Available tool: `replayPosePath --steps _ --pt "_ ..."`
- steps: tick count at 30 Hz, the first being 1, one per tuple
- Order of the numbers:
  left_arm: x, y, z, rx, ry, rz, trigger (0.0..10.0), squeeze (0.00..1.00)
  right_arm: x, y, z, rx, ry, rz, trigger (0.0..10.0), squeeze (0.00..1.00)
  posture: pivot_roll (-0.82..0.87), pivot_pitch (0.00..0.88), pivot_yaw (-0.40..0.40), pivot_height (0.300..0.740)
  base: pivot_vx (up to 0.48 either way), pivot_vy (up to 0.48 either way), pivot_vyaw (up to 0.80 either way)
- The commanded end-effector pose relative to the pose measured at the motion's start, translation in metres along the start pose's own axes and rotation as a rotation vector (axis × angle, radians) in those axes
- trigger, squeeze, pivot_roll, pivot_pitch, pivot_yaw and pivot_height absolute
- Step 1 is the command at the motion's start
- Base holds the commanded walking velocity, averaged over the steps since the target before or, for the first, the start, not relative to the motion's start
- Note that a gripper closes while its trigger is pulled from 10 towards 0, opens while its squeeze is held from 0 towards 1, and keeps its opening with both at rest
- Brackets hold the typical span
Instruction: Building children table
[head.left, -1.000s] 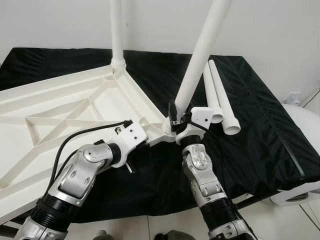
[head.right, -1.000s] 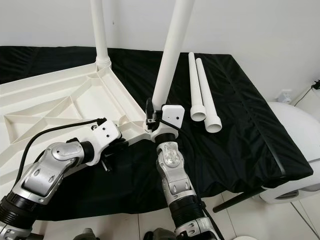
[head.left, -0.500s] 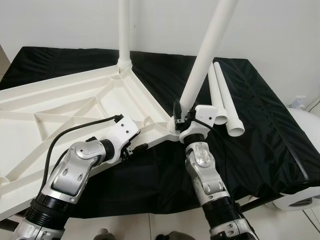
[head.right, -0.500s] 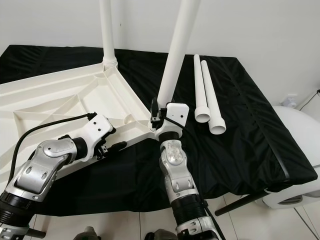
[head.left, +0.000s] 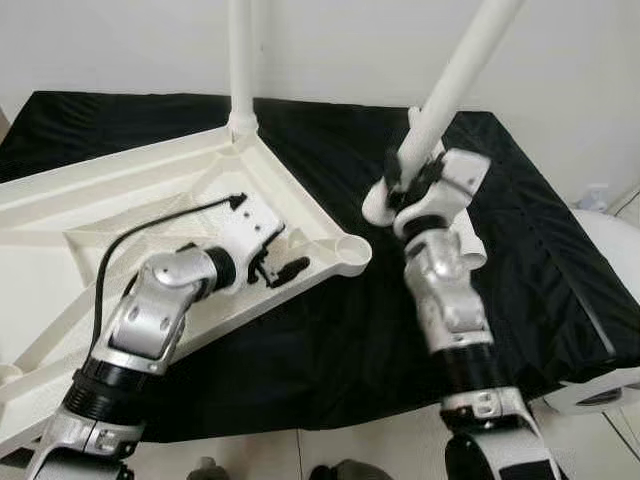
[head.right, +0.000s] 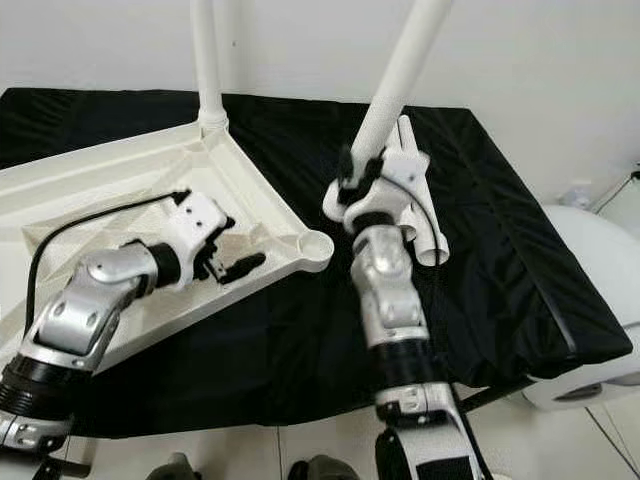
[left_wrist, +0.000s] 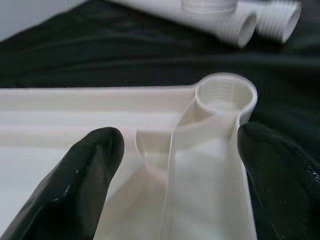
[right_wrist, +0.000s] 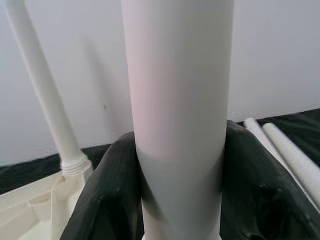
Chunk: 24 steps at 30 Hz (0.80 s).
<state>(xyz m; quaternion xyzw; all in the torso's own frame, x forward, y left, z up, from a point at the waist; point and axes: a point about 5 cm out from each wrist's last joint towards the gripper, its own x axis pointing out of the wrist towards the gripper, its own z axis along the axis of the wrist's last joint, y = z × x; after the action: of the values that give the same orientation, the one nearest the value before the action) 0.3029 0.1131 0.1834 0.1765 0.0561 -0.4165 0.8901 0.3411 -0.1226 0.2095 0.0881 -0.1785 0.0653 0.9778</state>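
Lifted from the socket, leg stays in right hand

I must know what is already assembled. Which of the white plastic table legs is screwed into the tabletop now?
The upright white plastic leg at the far corner of the white tabletop. The right gripper holds another; two lie on the cloth.

A black cloth covers the whole work surface, wrinkled and draping over the near edge. On it lies the white plastic tabletop, upside down, ribs showing, spreading off toward the left. Its near corner, an open threaded socket, sits around the middle of the cloth. Right of that socket, two loose white legs lie side by side on the cloth, threaded ends pointing toward the near edge.
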Motion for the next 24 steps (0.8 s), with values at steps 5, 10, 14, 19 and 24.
replayPosePath --steps 5,10,14,19,24 --pt "0.007 0.007 0.026 -0.092 -0.126 0.021 10.0 0.0 -0.003 -0.003 -0.015 -0.024 0.102 0.21 10.0 0.0 0.08 0.0 -0.094 0.74 0.0 0.0 0.0" --pt "0.011 0.01 0.05 -0.122 -0.22 -0.01 10.0 0.0 -0.01 -0.008 -0.017 -0.06 0.155 0.392 10.0 0.0 0.08 0.0 -0.09 0.74 0.0 0.0 0.0" --pt "0.012 0.004 0.077 -0.124 -0.326 -0.083 10.0 0.0 -0.017 -0.012 -0.012 -0.092 0.203 0.574 10.0 0.0 0.07 0.0 -0.089 0.74 0.0 0.0 0.0" --pt "0.012 -0.001 0.09 -0.133 -0.374 -0.127 10.0 0.0 -0.022 -0.013 -0.011 -0.126 0.234 0.671 10.0 0.0 0.07 0.0 -0.09 0.74 0.0 0.0 0.0" --pt "0.012 -0.009 0.112 -0.141 -0.459 -0.213 10.0 0.0 -0.032 -0.012 -0.015 -0.126 0.31 0.832 10.0 0.0 0.07 0.0 -0.092 0.74 0.0 0.0 0.0"
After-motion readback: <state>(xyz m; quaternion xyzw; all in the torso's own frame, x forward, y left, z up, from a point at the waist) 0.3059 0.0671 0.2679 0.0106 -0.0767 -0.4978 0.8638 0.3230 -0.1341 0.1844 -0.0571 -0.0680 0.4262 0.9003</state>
